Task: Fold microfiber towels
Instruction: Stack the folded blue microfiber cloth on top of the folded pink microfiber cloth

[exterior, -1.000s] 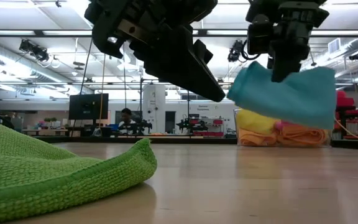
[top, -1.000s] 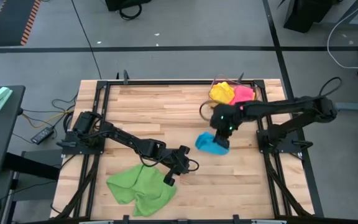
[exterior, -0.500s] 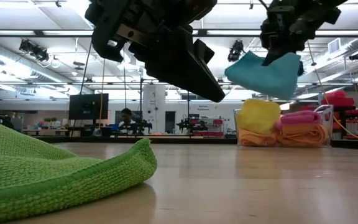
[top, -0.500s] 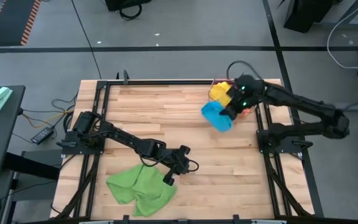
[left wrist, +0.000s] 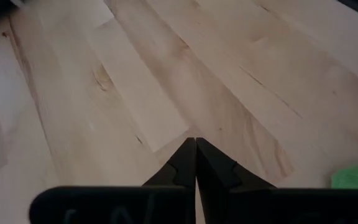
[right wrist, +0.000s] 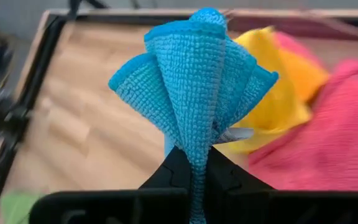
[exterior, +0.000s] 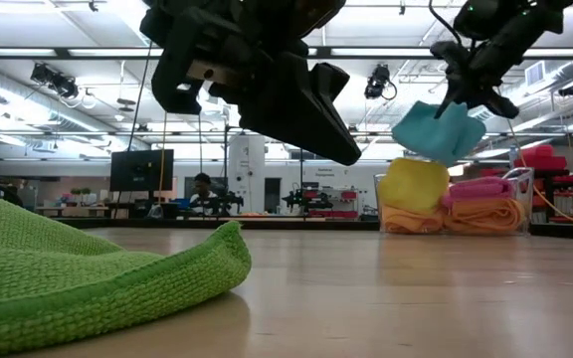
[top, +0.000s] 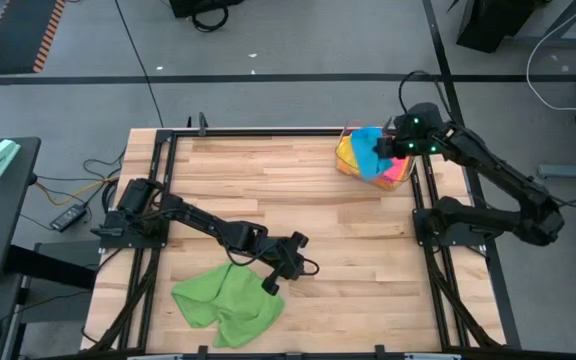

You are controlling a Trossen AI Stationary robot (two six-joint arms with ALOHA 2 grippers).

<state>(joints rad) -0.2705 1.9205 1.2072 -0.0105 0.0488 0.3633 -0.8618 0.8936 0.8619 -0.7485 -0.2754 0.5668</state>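
The right gripper (top: 396, 146) is pinched tight on a bunched fold of the blue towel (top: 372, 146), holding it in the air above the clear bin (top: 344, 131) at the far right corner of the table (top: 268, 180), where the yellow towel (exterior: 414, 185), pink towel (exterior: 480, 186) and orange towel (exterior: 480, 214) are piled. The cloth looks light and limp: it fans out in pleats from the pinch and would likely sag wherever it is unsupported, so a corner or hem edge seems the better hold for folding. The left gripper (top: 271, 285) hangs closed and empty just beside the crumpled green towel (top: 223, 303) near the front edge. The bin's walls are hard to make out, and how neatly the piled cloths lie cannot be told
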